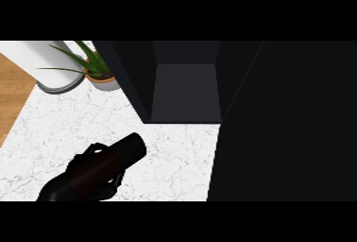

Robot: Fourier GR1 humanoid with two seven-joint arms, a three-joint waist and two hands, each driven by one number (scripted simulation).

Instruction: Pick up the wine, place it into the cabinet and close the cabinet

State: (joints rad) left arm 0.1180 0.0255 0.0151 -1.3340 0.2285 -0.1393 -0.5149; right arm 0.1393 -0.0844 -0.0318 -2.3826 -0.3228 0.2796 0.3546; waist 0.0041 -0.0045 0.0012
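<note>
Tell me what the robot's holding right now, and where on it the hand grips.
The left hand holds the dark wine bottle, fingers curled round its lower body; the base end points toward the open cabinet.

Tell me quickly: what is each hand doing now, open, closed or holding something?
Left hand: closed around the dark wine bottle, holding it over the white counter.
Right hand: not in view.
</note>
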